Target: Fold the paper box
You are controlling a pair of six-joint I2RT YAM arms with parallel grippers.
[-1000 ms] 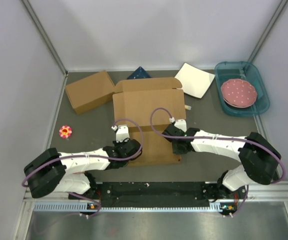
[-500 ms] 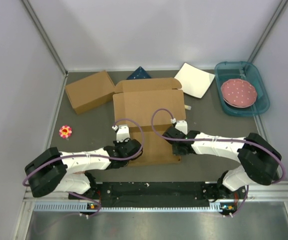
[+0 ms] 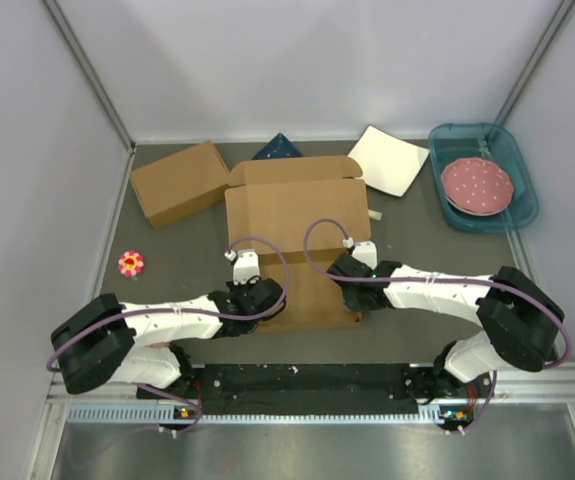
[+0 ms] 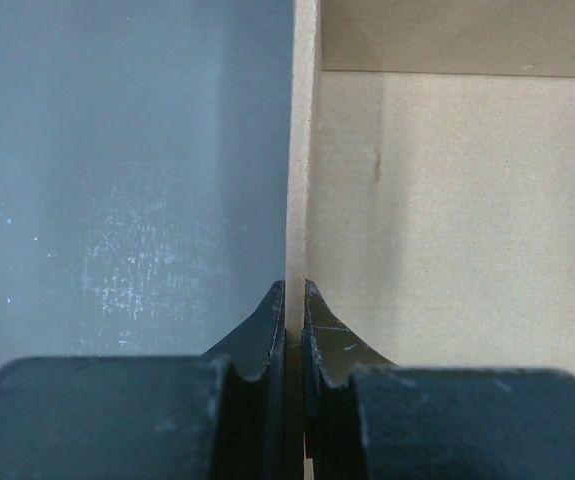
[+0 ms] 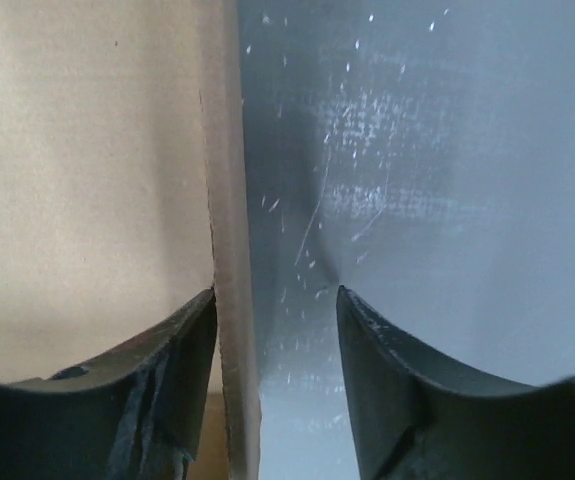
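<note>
Barely anything has shifted: the right gripper [image 3: 350, 288] has crept slightly nearer along the right side of the flat brown cardboard mailer cut-out, the paper box [image 3: 292, 215], while the left gripper [image 3: 259, 300] stays at the near left side. The paper box lies mid-table on the dark grey table [image 3: 167, 250], its far flap by a blue object [image 3: 278, 148].

In the left wrist view the left gripper [image 4: 295, 290] is pinched tight on a thin upright cardboard edge [image 4: 300, 150]. In the right wrist view the right gripper [image 5: 277, 295] is spread wide, a cardboard edge [image 5: 227, 200] just beside its left finger [image 5: 182, 340].

A deeper brown cardboard box [image 3: 179, 183] sits far left, a white square plate [image 3: 389, 160] and a teal plastic tray [image 3: 522, 195] holding a pink dotted plate [image 3: 477, 185] far right
</note>
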